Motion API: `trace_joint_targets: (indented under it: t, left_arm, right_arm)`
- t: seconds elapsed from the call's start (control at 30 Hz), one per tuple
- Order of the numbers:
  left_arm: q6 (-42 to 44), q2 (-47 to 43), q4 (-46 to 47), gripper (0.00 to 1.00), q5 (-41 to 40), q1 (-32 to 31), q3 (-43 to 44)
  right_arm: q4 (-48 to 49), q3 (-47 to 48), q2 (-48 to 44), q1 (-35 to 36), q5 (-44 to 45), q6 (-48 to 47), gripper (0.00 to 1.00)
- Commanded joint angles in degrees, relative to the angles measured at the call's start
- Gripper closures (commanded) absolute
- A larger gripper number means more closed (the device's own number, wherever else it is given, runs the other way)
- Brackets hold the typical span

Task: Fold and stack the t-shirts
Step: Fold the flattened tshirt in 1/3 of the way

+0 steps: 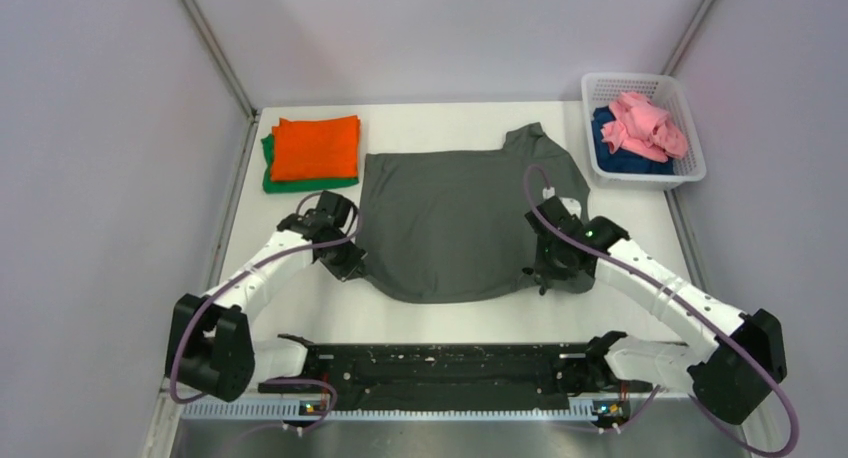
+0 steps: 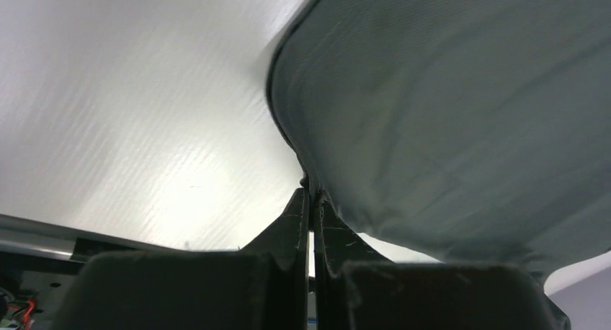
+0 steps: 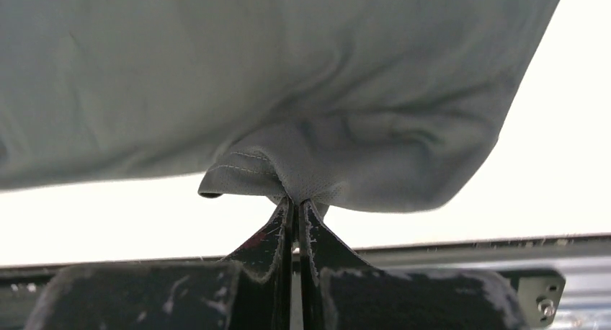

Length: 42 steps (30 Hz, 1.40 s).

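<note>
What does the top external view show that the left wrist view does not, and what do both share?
Only the top external view shows the orange t-shirt folded on the green t-shirt, the white basket holding a pink shirt and a dark blue shirt, and both arms. Only the left wrist view shows, close up, the left jaws shut on the dark grey t-shirt's edge. Both show that shirt and the white table.

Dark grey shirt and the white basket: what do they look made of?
The dark grey t-shirt looks like soft knit fabric with a matte finish. The right wrist view shows a fine weave texture, a stitched hem, and cloth that drapes and wrinkles. The white basket is probably moulded plastic: it has an open mesh wall and holds a rigid shape. Its sheen is too small to judge.
</note>
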Motion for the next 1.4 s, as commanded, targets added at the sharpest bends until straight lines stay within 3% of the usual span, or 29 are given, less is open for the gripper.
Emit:
trace_joint_targets:
  t: [0.0,0.43,1.0,1.13,1.2,1.27,1.33,1.37]
  left_arm:
    - [0.28,3.29,2.70,1.00,1.02,0.99,5.21]
    - [-0.44,15.38,2.84,1.00,-2.69,4.76,18.17]
    - [1.37,29.13,0.12,1.00,-7.50,7.61,32.45]
    - [1.39,33.41,-0.26,0.99,-8.27,8.21,35.90]
    - [2.10,35.82,-0.57,0.86,-7.64,8.31,38.65]
    - [3.10,38.00,-1.69,0.58,-8.10,8.32,41.83]
    - [3.94,39.33,-3.04,0.32,-8.97,8.37,44.63]
    - [4.51,39.55,-3.52,0.26,-8.92,8.33,45.73]
  right_arm:
    - [6.33,5.05,1.55,-4.22,3.75,-8.48,1.00]
    - [15.81,11.44,7.30,-12.71,3.52,-17.73,1.00]
    - [22.58,19.05,20.93,-22.89,-5.01,-31.33,1.00]
    - [24.96,21.30,25.38,-24.20,-7.87,-38.24,1.00]
    - [25.96,23.86,30.14,-24.40,-8.43,-42.91,0.99]
    - [27.79,27.62,35.30,-24.54,-8.11,-47.77,0.93]
    - [27.90,33.37,40.46,-24.56,-4.65,-50.66,0.69]
    - [27.84,36.35,42.32,-24.55,-3.28,-51.53,0.66]
